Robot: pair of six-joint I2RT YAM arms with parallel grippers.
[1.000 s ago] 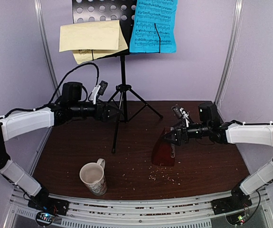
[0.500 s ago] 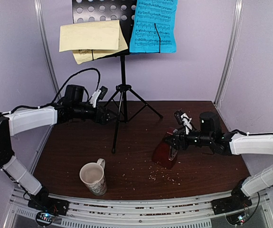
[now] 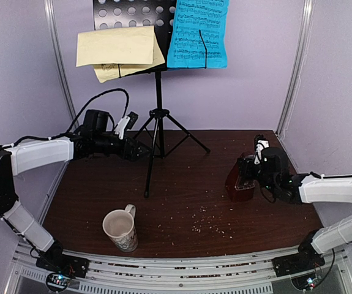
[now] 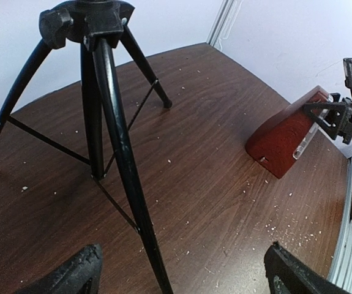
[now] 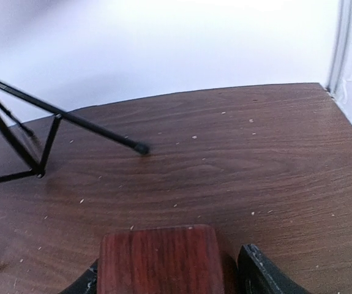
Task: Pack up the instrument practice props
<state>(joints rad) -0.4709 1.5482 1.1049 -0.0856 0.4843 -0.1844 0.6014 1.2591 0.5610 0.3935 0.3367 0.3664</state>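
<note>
Music stand (image 3: 158, 110) rear centre; metronome (image 3: 239, 184) right; mug (image 3: 120, 229) front left.

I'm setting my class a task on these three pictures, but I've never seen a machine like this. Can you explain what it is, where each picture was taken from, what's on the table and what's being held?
These are two robot arms bolted at the table's near edge, each ending in two-fingered jaws. The overhead picture looks down from behind them and shows the left arm and the right arm. The other two pictures come from a small camera on each wrist, looking out past that arm's own jaws.

On the brown table stands a black music stand carrying yellow sheets and a blue sheet. A cream mug sits near the front.

The right jaws are closed on a red-brown metronome, which is tilted. The left jaws are open by the stand's legs and hold nothing.
</note>
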